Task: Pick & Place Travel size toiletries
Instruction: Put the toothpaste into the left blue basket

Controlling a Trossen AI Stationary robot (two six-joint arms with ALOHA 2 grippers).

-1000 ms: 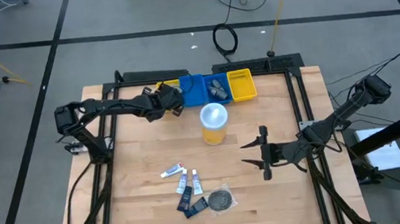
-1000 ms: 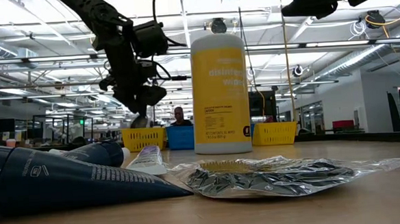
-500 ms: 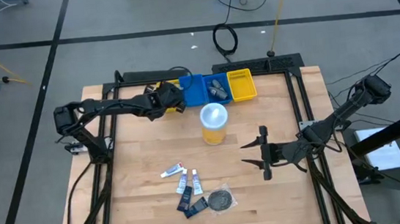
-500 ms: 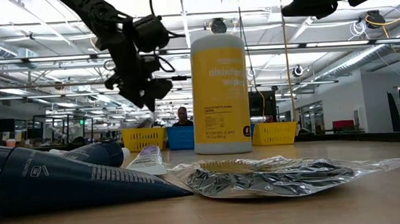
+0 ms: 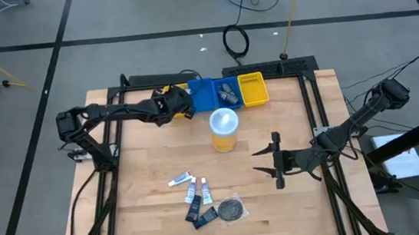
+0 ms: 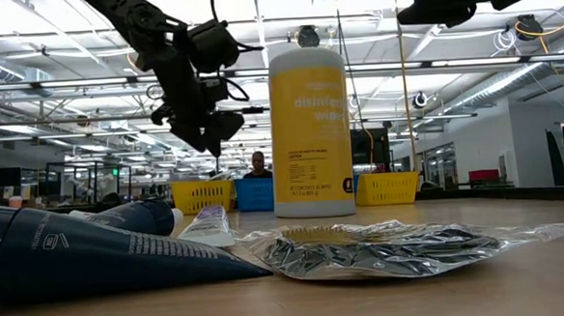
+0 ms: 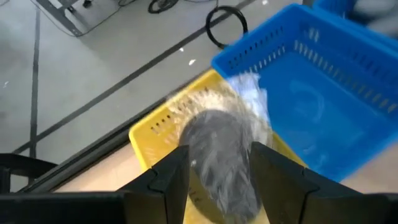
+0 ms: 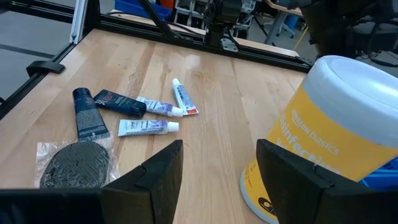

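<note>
My left gripper [image 5: 176, 104] hovers open at the table's far edge, over the leftmost yellow bin [image 7: 155, 127]. A round dark grey packet [image 7: 221, 155] in clear wrap shows blurred between and below its fingers, inside that bin; I see no finger on it. The other toiletries lie near the table's near edge: white tubes [image 5: 181, 179], dark mini bottles [image 5: 194, 206] and another round grey packet [image 5: 231, 209]. The right wrist view shows them too, the tubes [image 8: 147, 126] and the packet [image 8: 78, 163]. My right gripper [image 5: 264, 162] waits open, above the table's right half.
A tall yellow canister of disinfecting wipes with a pale lid [image 5: 224, 129] stands mid-table between the bins and the toiletries. A row of bins lines the far edge: blue [image 5: 206, 95], a blue one holding grey items [image 5: 229, 94] and yellow [image 5: 254, 88]. Bare wood lies to the left and right.
In the low view my left gripper has risen a little above the far bins. A pale thing at its fingertips a second ago no longer shows below them. The right arm has kept still.
</note>
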